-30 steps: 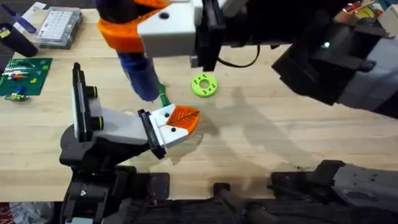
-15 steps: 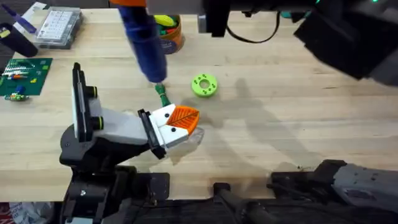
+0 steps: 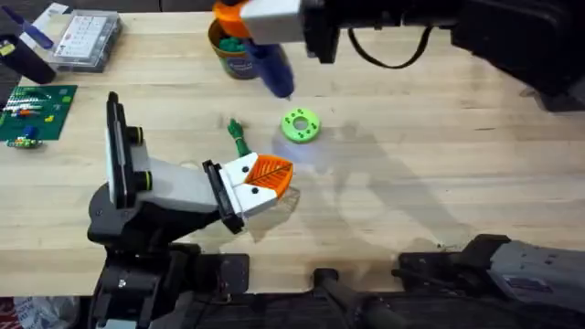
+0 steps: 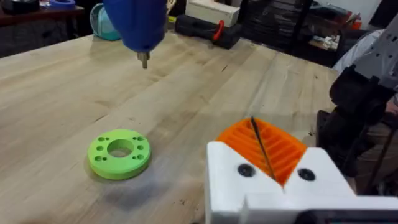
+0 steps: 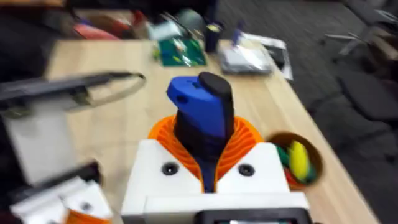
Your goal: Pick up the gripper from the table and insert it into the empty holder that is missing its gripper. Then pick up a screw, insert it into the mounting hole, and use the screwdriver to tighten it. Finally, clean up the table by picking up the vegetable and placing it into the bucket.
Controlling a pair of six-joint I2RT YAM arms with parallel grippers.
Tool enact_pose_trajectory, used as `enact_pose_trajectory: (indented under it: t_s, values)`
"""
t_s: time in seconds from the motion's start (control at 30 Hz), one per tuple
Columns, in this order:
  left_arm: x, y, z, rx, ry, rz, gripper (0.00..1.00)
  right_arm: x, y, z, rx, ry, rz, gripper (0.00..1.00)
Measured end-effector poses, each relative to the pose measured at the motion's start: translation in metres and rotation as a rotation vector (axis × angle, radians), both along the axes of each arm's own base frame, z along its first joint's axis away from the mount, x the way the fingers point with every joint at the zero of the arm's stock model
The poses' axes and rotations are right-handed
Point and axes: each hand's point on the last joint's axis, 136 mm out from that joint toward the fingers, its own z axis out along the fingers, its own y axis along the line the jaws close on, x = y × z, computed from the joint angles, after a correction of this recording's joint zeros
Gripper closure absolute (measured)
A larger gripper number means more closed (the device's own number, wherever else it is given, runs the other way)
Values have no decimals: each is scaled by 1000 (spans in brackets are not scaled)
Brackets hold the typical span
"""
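The orange ribbed gripper [image 3: 271, 172] sits in the white holder [image 3: 239, 174], which is the head of my left arm low over the table. In the left wrist view my left gripper [image 4: 258, 146] has its two orange pads pressed together, shut on nothing. My right gripper [image 3: 247, 18] is at the table's far side, shut on the blue screwdriver [image 3: 271, 62], whose bit [image 4: 144, 59] hangs above the wood. The screwdriver [image 5: 202, 112] shows clamped between the pads. The green vegetable [image 3: 238, 137] lies just beyond the holder. The orange-brown bucket [image 3: 233, 55] with toy foods stands partly under the screwdriver.
A lime-green ring with holes [image 3: 300, 125] lies right of the vegetable. A green circuit board [image 3: 32, 111] and a clear parts box [image 3: 87, 38] are at the far left. The right half of the table is bare wood.
My right arm has carried the screwdriver away from the holder toward the table's far side, over the bucket. The vegetable is now uncovered. The left arm has not moved.
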Motion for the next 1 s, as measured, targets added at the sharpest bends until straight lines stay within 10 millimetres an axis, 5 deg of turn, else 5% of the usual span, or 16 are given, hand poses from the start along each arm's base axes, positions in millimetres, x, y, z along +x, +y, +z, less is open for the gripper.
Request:
enact_pose_trajectory:
  t_s: [0.13,0.47,0.8,1.0]
  values:
    - [0,0,0,0,0,0,985,23,-21,-25,-177,-151,-84,947]
    - [0,0,0,0,0,0,985,61,-42,-46,-387,-378,-160,947]
    - [0,0,0,0,0,0,985,119,-60,-145,-661,-319,-211,947]
    - [0,0,0,0,0,0,985,141,-81,-181,-809,-328,-250,948]
